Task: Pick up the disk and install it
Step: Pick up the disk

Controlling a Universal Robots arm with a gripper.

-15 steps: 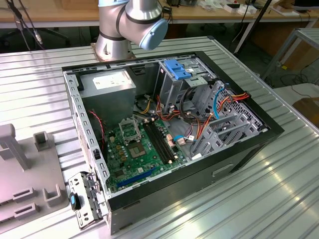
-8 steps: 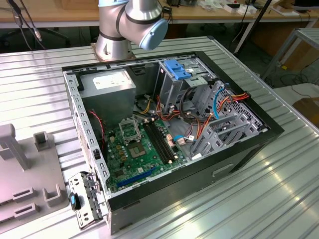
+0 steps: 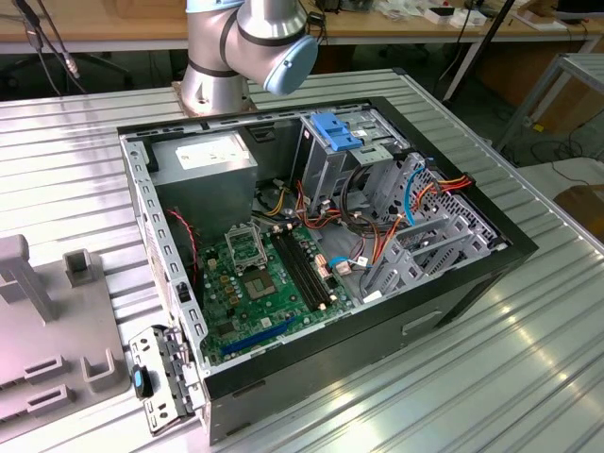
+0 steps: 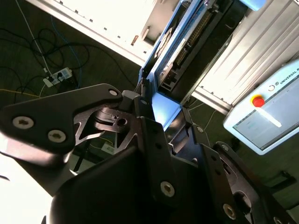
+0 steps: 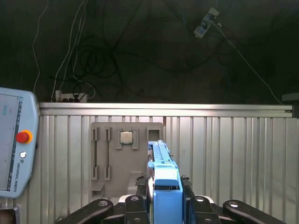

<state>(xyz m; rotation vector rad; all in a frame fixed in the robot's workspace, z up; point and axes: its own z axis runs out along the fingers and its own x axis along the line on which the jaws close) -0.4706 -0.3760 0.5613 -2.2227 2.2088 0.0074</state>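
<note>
Gripping hard: the gripper [image 5: 164,205] has its jaws closed tight on the disk [image 5: 161,163]. The disk stands edge-on between them, blue rail facing out, its far end poking past the fingertips. Straight ahead of the gripper, a grey fixture plate [image 5: 124,165] lies flat on the ribbed metal table [image 5: 233,154], with a small square chip [image 5: 125,137] seated in it. Off to one side of the gripper sits a teach pendant [image 5: 14,140] with a red button. Farthest from the gripper, past the table's edge, cables [image 5: 93,60] tangle on the dark floor.

Silver arm [image 3: 212,66] with pale-blue cap [image 3: 289,62]; apparently black tool [image 5: 165,187], bright screws [image 4: 167,188].
</note>
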